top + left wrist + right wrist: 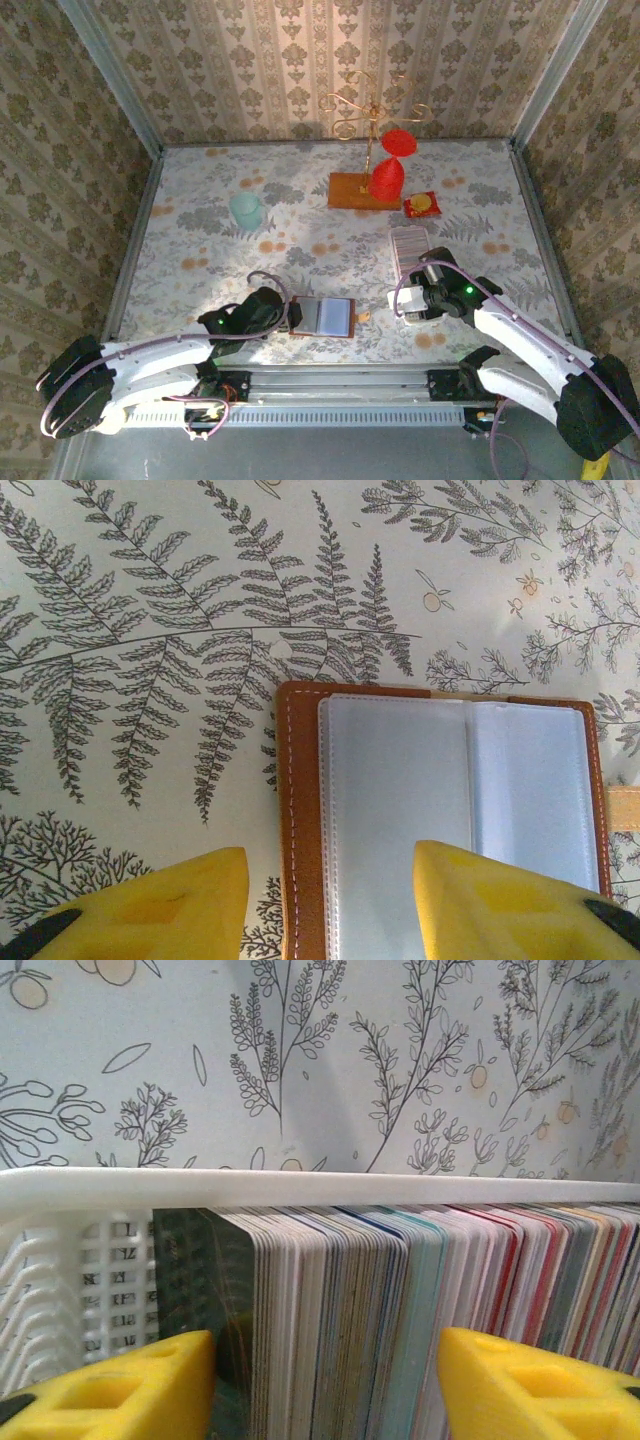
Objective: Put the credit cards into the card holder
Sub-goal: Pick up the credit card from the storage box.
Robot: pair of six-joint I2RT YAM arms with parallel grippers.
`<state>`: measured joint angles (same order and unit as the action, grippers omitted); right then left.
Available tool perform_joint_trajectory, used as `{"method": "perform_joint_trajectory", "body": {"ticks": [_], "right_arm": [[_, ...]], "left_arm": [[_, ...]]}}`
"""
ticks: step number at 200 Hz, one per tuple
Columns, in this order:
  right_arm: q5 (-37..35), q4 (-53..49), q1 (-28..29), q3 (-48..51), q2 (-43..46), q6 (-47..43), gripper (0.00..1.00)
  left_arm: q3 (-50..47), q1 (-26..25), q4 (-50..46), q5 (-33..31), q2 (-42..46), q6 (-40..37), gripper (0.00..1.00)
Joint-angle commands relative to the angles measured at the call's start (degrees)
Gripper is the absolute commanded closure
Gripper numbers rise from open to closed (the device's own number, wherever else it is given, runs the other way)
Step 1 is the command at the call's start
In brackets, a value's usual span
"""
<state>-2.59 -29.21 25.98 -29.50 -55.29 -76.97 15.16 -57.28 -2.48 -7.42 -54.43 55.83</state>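
Orange-brown leather frames the card holder point(440, 780), which lies opened flat on the fern-printed table point(120, 740) near the front edge. Its grey pockets face up, so a card can be slid straight in from above. The left gripper point(330, 912) reaches over its left cover with one yellow finger point(170, 910) out on the cloth and the other over the inner pocket. The jaws are spread and grasp nothing. This looks like a bracing position, meant to keep the light wallet from skating or folding shut when a card is pushed in. The credit cards point(400, 1310) stand on edge in a tight row inside the white tray point(300, 1188). Its latticed wall and rim keep them upright, with their top edges exposed for a pinch. In the overhead view the tray point(408, 240) sits to the right of the holder and well apart from it. The right gripper point(325, 1388) is lined up across the near end of the row, its two fingers set either side of a thick slice of cards beside a dark one. Whether the pads already press on the cards I cannot tell from so close a view. No card is in the holder yet. That bite looks too wide for a single card, so a whole wad might lift together.
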Motion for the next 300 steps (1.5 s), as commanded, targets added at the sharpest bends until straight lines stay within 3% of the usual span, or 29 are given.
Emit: {"method": "perform_joint_trajectory", "body": {"ticks": [1,71,161,219,261,279,300], "right_arm": [[-1.7,0.2,-0.1,-0.9,0.4,-1.7,0.46],[-1.4,-2.9,0.0,-0.7,2.7,-2.4,0.80],[-1.2,-5.0,0.5,-1.6,6.2,-1.9,0.97],[3.5,-20.8,1.6,-5.7,13.2,1.8,1.00],[12.4,-27.2,2.3,-13.2,16.3,17.1,1.00],[17.1,-24.7,2.8,-17.2,16.6,32.4,1.00],[18.7,-16.6,3.9,-19.2,16.4,57.0,1.00]], "left_arm": [[0.3,0.3,0.4,0.5,0.1,-0.4,0.54],[0.0,0.3,0.9,0.8,0.2,0.0,0.56],[0.4,0.2,0.3,0.9,0.2,0.2,0.58],[0.9,0.2,-2.1,0.4,1.7,-0.1,0.58],[1.7,0.2,-4.2,0.8,3.4,-0.3,0.52],[2.7,0.2,-6.4,0.4,4.4,-1.2,0.48],[4.2,0.2,-10.1,-0.6,5.4,-1.9,0.43]]}}
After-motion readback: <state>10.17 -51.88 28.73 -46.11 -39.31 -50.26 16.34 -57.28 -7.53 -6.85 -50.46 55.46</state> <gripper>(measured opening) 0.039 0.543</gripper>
